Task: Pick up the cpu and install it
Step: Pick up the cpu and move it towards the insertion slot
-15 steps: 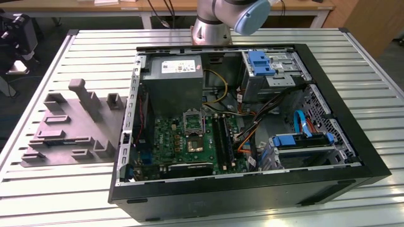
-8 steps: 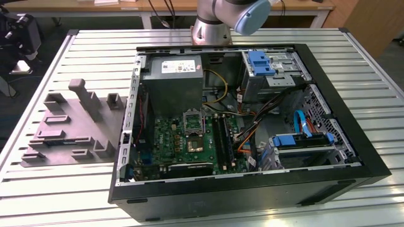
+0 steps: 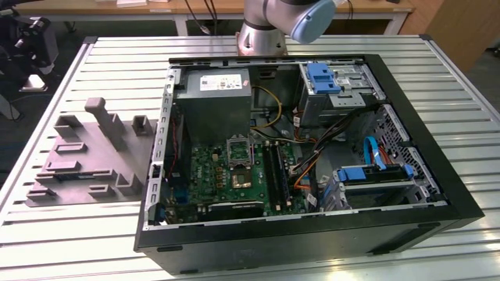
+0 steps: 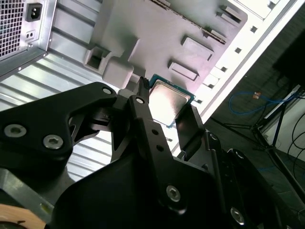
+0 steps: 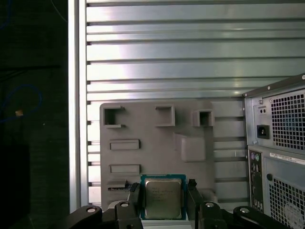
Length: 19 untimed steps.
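The cpu (image 5: 163, 199) is a small square chip with a pale silver top and a green rim. My gripper (image 5: 163, 191) is shut on it, one black finger on each side, well above the grey fixture plate (image 5: 143, 129). The second wrist view shows the cpu (image 4: 167, 99) tilted between the gripper (image 4: 164, 109) fingers. In the exterior view the green motherboard (image 3: 205, 170) lies in the open computer case (image 3: 422, 152), with the socket (image 3: 240, 177) below its raised silver frame (image 3: 236, 147). The arm's base (image 3: 266, 26) stands behind the case.
The grey fixture plate (image 3: 86, 158), with raised blocks and pockets, lies on the slatted metal table (image 3: 78, 234) on the exterior view's left of the case. A grey power supply box (image 3: 212, 102), blue drive brackets (image 3: 322, 79) and cables (image 3: 312, 152) fill the case. The case's rear panel (image 5: 281, 143) stands beside the plate.
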{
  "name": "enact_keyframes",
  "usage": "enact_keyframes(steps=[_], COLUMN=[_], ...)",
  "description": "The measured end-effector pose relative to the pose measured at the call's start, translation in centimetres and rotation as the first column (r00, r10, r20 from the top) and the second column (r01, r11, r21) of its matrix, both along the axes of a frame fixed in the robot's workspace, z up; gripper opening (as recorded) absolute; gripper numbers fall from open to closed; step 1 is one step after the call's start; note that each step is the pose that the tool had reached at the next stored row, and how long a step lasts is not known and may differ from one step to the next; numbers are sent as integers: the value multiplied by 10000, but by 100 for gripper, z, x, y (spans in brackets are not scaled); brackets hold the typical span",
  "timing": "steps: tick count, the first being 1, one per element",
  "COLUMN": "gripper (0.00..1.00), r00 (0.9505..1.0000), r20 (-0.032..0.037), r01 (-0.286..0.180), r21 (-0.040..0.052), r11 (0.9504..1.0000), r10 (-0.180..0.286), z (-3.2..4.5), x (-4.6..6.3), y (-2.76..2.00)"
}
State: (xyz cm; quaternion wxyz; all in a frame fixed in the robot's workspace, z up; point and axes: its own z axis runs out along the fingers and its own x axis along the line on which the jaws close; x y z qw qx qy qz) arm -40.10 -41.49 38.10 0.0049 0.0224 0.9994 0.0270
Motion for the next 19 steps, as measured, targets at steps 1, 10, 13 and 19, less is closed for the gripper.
enact_keyframes(steps=[1,10,13,19], gripper=[47,47,47,47], r00=[10000,10000,10000,10000], r20=[0,1,1,0], r01=[-1,0,0,0], r21=[1,0,1,0], r11=[10000,10000,10000,10000], r10=[1,0,0,0], z=[0,0,-1,0], x=[17,198,258,365], y=[0,0,0,0])
